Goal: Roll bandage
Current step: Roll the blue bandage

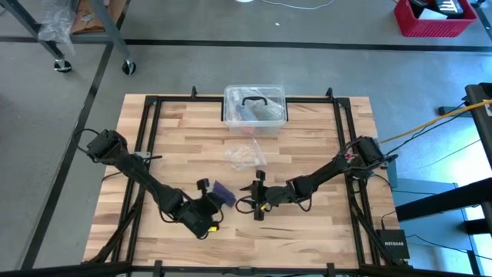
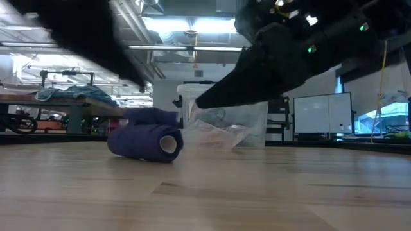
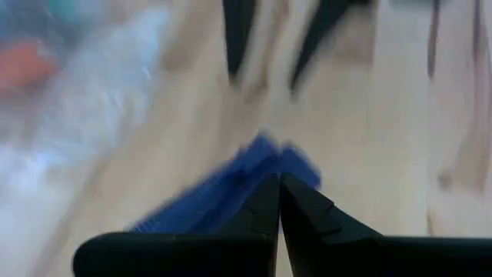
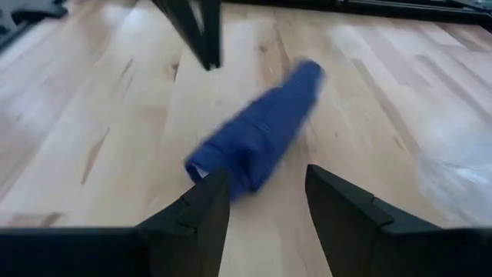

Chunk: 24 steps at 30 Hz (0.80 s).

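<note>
A: Where does the bandage (image 1: 224,193) lie relative to each gripper?

B: It lies rolled into a dark navy-purple cylinder on the wooden surface (image 1: 307,131), between the two grippers. The left gripper (image 1: 206,186) sits just beside it on one side, fingers pressed together; in the left wrist view the closed fingertips (image 3: 278,201) point at the roll's near end. Whether they touch the fabric cannot be told, as that view is blurred. The right gripper (image 1: 254,188) stands on the other side, its fingers (image 4: 201,206) parted with nothing between them; the roll lies just ahead of them, apart from both.

A: And from table height?

B: The roll (image 2: 144,140) rests on its side, one end with its pale core turned toward the camera, a loose flap of fabric lifted at its top.

A: What else occupies the surface and the room?

B: A crinkled clear plastic wrapper (image 1: 244,155) lies near the middle, and a clear plastic box with a black handle (image 1: 254,109) stands at the far edge. Beyond the surface, a grey floor with dark taped lines, a red crate (image 1: 435,17) and a wheeled frame (image 1: 92,35); the low view shows ceiling lights and workbenches.

A: How are the arms posed?

B: Both reach low from the outer edges toward the near centre, elbows bent, wrists angled inward so the grippers face each other.
</note>
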Motion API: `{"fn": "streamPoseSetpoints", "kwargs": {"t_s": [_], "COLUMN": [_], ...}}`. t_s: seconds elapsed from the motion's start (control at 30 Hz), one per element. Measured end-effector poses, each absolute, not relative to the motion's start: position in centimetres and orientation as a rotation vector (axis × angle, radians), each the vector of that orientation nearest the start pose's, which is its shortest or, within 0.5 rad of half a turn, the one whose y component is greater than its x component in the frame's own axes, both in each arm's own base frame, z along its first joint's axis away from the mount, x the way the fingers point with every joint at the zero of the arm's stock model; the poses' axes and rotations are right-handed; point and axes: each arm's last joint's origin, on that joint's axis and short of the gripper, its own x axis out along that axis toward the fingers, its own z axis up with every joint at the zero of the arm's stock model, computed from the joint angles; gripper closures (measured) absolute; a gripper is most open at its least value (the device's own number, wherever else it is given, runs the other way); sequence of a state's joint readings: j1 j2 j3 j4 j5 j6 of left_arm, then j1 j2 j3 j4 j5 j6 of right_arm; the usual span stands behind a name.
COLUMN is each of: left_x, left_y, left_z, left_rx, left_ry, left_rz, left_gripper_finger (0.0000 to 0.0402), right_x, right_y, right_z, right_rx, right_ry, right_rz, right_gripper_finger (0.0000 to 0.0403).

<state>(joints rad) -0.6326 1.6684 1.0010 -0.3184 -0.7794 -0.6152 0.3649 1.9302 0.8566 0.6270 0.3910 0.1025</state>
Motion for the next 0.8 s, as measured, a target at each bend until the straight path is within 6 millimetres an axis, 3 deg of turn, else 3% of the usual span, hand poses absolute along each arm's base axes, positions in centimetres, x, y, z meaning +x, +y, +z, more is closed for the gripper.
{"fn": "streamPoseSetpoints", "kwargs": {"t_s": [0.13, 0.3, 0.47, 0.6, 0.8], "left_x": [28.8, 29.4, 29.4, 28.8, 27.6], "left_y": [-16.8, -14.5, -13.4, -13.2, -15.4], "left_z": [20.2, 19.3, 18.3, 17.1, 16.8], "left_rx": [0.112, 0.126, 0.086, -0.011, -0.056], "left_ry": [0.591, 0.641, 0.712, 0.81, 0.82], "left_rz": [0.383, 0.456, 0.426, 0.345, 0.278], "left_gripper_finger": [0.0396, 0.0396, 0.0396, 0.0396, 0.0396], "right_x": [35.8, 37.2, 37.6, 37.6, 37.5], "right_y": [12.2, 12.9, 13.7, 14.0, 14.1], "right_z": [11.5, 10.5, 10.5, 10.7, 10.4], "right_rx": [-0.038, -0.037, -0.037, -0.042, -0.005], "right_ry": [0.371, 0.384, 0.38, 0.373, 0.4], "right_rz": [-0.036, -0.009, 0.005, 0.016, 0.01], "right_gripper_finger": [0.0228, 0.0228, 0.0228, 0.0228, 0.0228]}}
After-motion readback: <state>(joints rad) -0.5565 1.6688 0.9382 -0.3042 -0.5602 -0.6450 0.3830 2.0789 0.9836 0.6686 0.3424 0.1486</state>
